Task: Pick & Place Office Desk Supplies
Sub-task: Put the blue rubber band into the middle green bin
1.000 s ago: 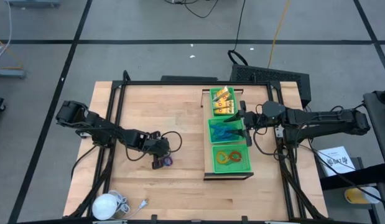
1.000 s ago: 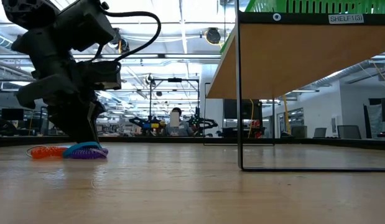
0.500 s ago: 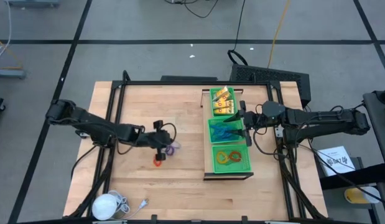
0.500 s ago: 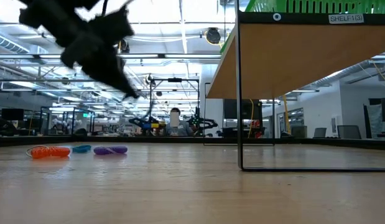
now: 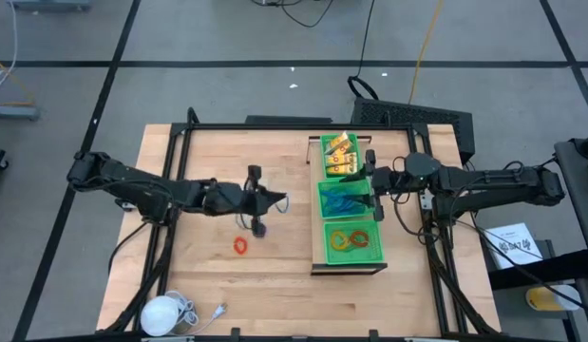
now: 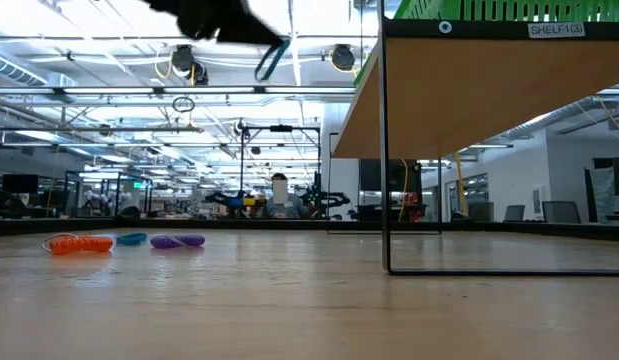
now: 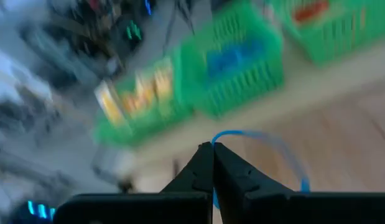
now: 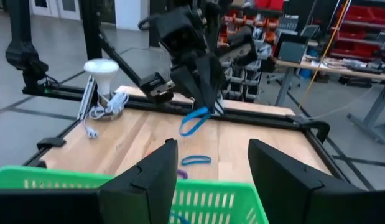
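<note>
Risk: blue ring pinched in closed left gripper, slipping before tray; right gripper agape.

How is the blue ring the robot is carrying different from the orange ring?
The blue ring hangs in the air, pinched in the shut left end effector; the orange ring lies flat on the wooden table, touched by nothing. One is blue, the other orange. The blue ring is nearer the green trays; the orange one sits farther back. Both are thin loops.
</note>
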You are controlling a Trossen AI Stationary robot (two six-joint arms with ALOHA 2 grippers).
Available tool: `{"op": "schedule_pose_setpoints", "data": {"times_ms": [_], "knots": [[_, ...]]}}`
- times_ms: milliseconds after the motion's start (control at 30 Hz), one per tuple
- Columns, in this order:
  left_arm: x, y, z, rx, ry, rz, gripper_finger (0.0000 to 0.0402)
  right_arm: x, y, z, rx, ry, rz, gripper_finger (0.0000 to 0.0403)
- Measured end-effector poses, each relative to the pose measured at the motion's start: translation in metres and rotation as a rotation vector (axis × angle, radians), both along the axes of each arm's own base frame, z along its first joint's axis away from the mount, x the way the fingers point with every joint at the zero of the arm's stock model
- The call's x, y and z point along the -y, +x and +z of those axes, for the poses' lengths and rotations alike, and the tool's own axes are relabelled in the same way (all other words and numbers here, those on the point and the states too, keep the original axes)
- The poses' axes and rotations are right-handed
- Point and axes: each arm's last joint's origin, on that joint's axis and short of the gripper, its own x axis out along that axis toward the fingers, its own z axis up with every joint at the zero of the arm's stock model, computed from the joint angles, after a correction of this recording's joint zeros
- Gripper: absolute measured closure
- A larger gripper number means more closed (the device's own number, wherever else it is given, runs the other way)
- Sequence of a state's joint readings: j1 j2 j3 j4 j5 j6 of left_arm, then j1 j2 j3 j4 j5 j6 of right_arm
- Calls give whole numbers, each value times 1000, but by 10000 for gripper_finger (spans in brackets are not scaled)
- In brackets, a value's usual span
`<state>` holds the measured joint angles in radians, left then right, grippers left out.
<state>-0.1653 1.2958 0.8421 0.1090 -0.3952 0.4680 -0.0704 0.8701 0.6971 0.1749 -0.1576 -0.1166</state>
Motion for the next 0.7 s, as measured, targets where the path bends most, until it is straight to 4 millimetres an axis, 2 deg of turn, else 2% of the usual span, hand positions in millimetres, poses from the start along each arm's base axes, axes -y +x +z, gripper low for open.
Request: {"op": "schedule_pose_setpoints", "data": {"times_ms": [267, 600, 700], "knots": [[-10, 9, 28, 245, 112, -212, 397, 1, 19, -7, 13, 55, -3, 216], [-16, 10, 34, 315, 117, -245, 397, 4, 55, -19, 126, 132, 4, 214], [-16, 10, 36, 333, 115, -263, 392, 3, 64, -24, 154, 135, 69, 200]]}}
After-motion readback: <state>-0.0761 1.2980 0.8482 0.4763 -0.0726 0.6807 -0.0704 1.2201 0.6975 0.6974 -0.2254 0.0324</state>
